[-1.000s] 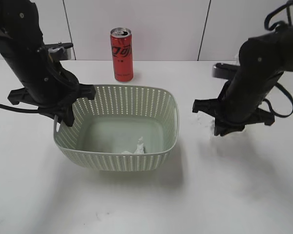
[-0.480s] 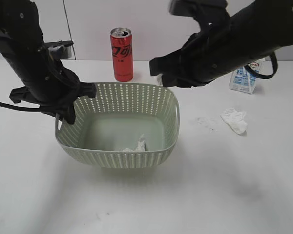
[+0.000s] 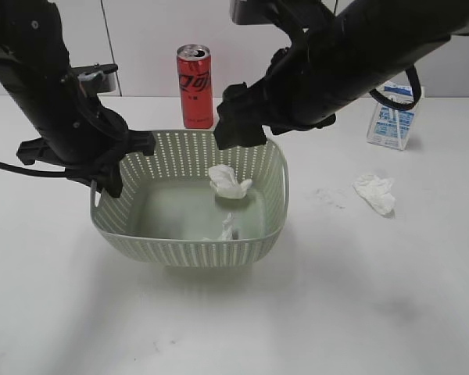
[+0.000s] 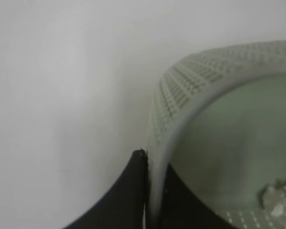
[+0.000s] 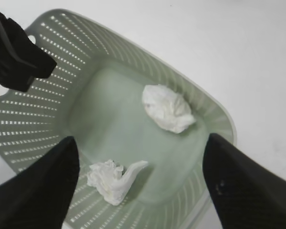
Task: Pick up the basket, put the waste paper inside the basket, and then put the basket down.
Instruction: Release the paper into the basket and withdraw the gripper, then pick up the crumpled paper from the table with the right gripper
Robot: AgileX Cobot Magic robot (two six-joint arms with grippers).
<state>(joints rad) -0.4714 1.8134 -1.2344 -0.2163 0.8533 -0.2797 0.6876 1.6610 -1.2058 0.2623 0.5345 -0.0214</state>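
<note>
The pale green basket [image 3: 189, 251] rests on the table, with my left gripper [image 3: 109, 176] shut on its left rim [image 4: 155, 157]. My right gripper [image 3: 239, 133] is open and empty above the basket's back right [image 5: 140, 183]. One white waste paper wad [image 3: 230, 181] is in the air just below it, over the basket floor [image 5: 167, 109]. A second wad [image 3: 225, 230] lies on the basket floor near the front wall [image 5: 113, 179]. A third wad [image 3: 375, 193] lies on the table to the right of the basket.
A red can [image 3: 194, 76] stands upright just behind the basket. A blue-and-white carton [image 3: 391, 117] stands at the back right, partly behind my right arm. The white table [image 3: 313, 312] extends in front of the basket.
My right arm swung from the table at the right to above the basket and opened, and a wad now drops into the basket. The left arm keeps holding the basket.
</note>
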